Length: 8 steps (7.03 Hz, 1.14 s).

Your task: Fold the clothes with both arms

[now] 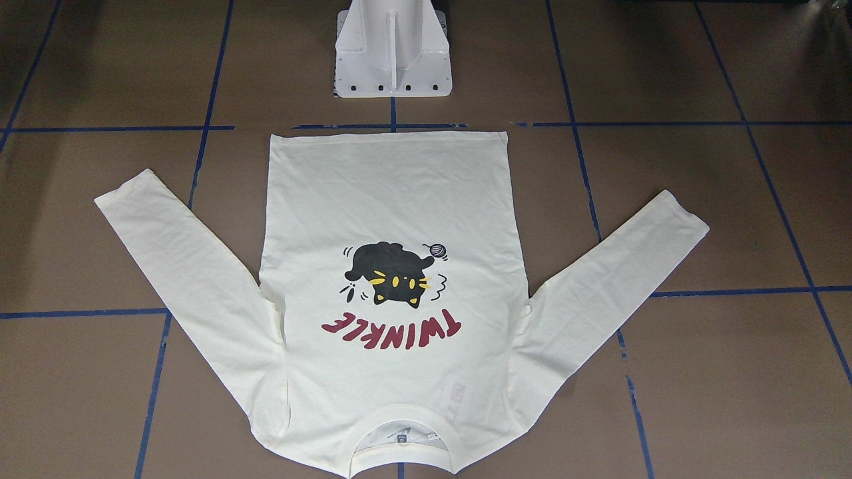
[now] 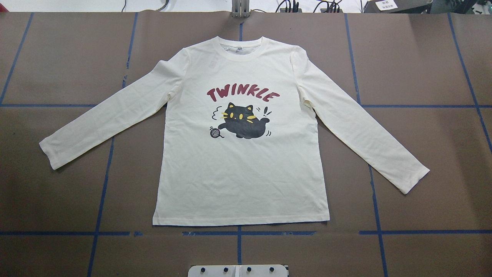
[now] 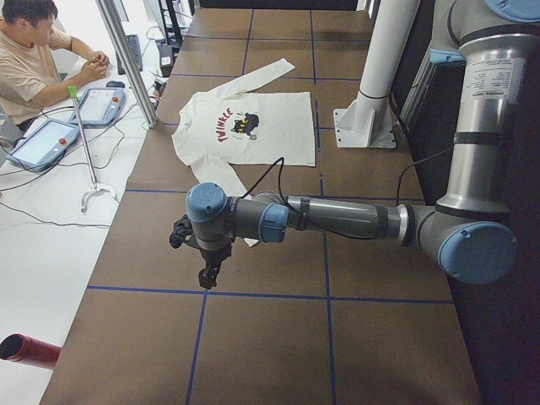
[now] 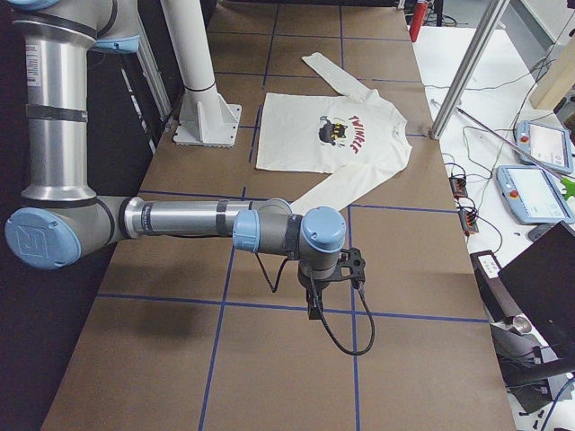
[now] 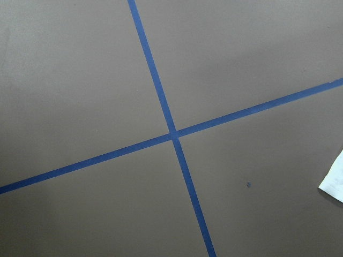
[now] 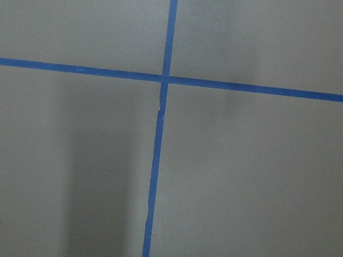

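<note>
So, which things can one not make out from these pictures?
1. Left gripper and right gripper: shown only in the side views, small; open or shut is unclear.
2. Shirt underside: hidden, it lies print-up on the table.
3. Neck label: too small to read, overhead view.
4. Near sleeve ends: largely behind left arm and right arm, side views.

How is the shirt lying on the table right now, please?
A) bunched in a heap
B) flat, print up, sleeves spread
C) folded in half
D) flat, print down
B: the shirt lies flat and unfolded, with its cat print facing up.
</note>
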Each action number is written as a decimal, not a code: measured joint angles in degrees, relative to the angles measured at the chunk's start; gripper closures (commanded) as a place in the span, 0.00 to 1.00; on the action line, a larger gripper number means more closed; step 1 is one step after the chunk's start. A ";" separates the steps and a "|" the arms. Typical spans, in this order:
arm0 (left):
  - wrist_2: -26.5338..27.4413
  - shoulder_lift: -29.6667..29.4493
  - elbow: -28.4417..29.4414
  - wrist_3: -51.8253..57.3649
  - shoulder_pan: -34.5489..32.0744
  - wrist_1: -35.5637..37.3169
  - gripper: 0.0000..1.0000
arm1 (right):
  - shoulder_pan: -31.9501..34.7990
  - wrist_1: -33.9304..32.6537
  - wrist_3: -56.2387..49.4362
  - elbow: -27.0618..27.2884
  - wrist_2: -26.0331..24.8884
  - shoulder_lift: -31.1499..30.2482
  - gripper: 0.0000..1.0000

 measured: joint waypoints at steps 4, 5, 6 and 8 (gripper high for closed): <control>0.06 0.21 -0.12 0.03 0.00 -3.61 0.01 | -0.61 0.15 0.04 1.54 0.17 1.08 0.00; 0.16 0.34 -0.03 0.10 0.00 -6.79 0.01 | -1.21 1.39 0.16 2.17 0.17 2.64 0.00; 0.37 0.43 0.28 0.16 0.00 -10.85 0.01 | -1.64 5.50 0.28 2.21 0.10 3.66 0.00; 0.23 0.60 1.74 -0.02 0.00 -16.26 0.01 | -1.89 14.60 0.29 0.29 1.34 3.46 0.00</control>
